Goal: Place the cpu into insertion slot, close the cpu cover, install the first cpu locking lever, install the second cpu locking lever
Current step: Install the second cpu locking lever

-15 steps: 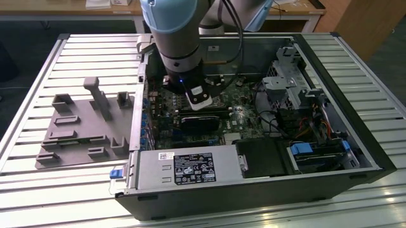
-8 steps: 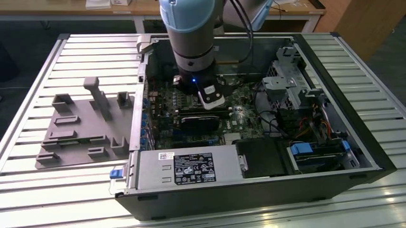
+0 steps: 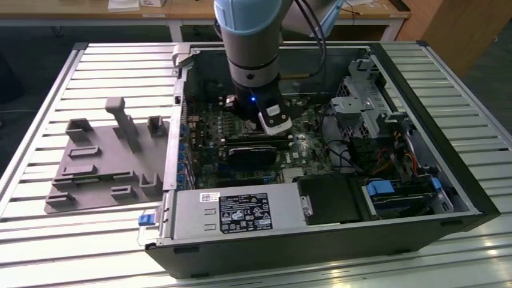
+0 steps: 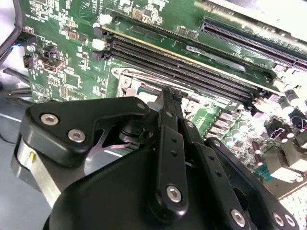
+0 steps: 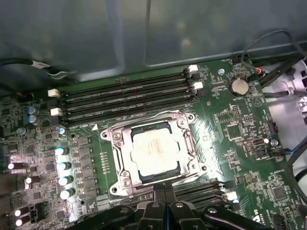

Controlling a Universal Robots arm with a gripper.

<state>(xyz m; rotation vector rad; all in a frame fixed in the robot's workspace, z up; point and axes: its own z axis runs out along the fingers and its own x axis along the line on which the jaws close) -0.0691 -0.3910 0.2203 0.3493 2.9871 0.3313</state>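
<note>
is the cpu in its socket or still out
In. In the first wrist view the cpu lies flat inside the insertion slot, with the cpu cover framing it.

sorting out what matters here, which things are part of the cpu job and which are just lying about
Part of the job:
- cpu, lying in the insertion slot
- cpu cover, down around the cpu
- hand, next to the slot

Just lying about:
- memory slots
- grey fixture beside the computer case
- power supply
- coin battery
</note>
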